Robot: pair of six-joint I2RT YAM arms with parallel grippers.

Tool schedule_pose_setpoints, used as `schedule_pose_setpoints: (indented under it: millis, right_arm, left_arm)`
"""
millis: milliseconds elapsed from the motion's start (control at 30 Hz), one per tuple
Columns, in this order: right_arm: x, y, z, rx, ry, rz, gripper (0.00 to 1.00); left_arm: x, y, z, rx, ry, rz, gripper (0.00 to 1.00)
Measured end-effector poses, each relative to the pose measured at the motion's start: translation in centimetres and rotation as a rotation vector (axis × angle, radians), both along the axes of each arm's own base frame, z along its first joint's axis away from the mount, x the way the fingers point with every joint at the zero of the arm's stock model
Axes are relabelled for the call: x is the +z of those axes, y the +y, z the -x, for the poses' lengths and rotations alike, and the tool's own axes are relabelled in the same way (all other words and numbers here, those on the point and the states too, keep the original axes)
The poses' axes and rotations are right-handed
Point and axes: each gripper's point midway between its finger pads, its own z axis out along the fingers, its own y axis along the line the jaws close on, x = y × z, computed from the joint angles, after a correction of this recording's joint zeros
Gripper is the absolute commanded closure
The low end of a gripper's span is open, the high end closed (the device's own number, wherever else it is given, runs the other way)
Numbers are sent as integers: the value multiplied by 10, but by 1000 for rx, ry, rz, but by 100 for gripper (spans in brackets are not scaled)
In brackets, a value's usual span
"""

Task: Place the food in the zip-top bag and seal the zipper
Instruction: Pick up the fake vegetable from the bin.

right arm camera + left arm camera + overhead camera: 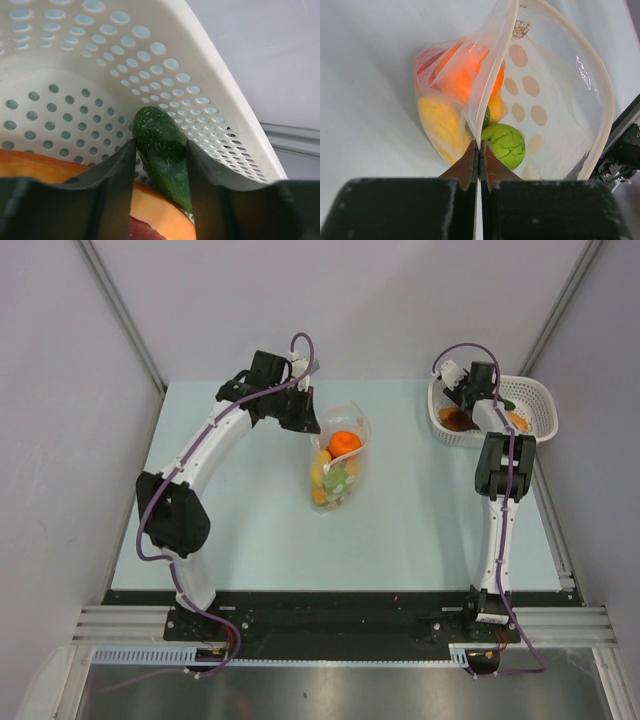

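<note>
The zip-top bag (338, 455) lies mid-table with its mouth held up and apart. My left gripper (312, 425) is shut on the bag's rim, where the zipper (490, 65) runs; in the left wrist view the gripper (480, 145) pinches that edge flat. Inside the bag are an orange piece (465, 75), a yellow one (440, 120) and a light green one (505, 144). My right gripper (160, 145) is down in the white basket (150, 50). Both its fingers press the sides of a dark green speckled vegetable (155, 127) leaning on the basket wall.
The basket (540, 400) stands at the far right corner of the table, with the right arm (500, 465) reaching into it. More orange food (155, 210) lies under the green vegetable. Grey walls close in the table on the left, back and right.
</note>
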Motion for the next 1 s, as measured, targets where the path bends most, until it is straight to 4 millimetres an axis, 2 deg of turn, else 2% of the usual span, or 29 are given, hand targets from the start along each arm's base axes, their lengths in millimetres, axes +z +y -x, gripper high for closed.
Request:
schedule_pose_setpoints:
  millis: [33, 100, 133, 233, 400, 500, 667, 767, 800, 900, 1000]
  right_arm:
    - [0, 0, 0, 1, 0, 5, 72]
    - [0, -1, 0, 4, 0, 17, 81]
    - [1, -1, -1, 4, -1, 20, 89]
    - [3, -2, -2, -1, -14, 18, 100]
    - [7, -1, 1, -17, -42, -4, 100]
    - [21, 0, 6, -32, -69, -24, 100]
    - [82, 1, 10, -54, -187, -54, 100]
    - [132, 2, 12, -55, -280, -60, 68]
    - [142, 2, 13, -58, -299, -66, 56]
    - [165, 0, 15, -58, -328, -68, 44]
    - [165, -4, 15, -63, -302, -78, 39]
  left_arm:
    - [0, 0, 0, -1, 1, 0, 100]
    - [-1, 0, -1, -1, 2, 1, 100]
    - [-1, 0, -1, -1, 3, 1, 100]
    - [-1, -1, -1, -5, 5, 5, 100]
    - [-1, -2, 0, -10, 8, 9, 100]
    - [0, -2, 0, -10, 8, 10, 100]
    - [0, -2, 0, -12, 9, 12, 100]
    - [0, -2, 1, -13, 9, 13, 100]
    - [0, -2, 1, -13, 9, 13, 100]
    - [0, -3, 1, -16, 10, 16, 100]
    - [0, -3, 1, -17, 10, 18, 100]
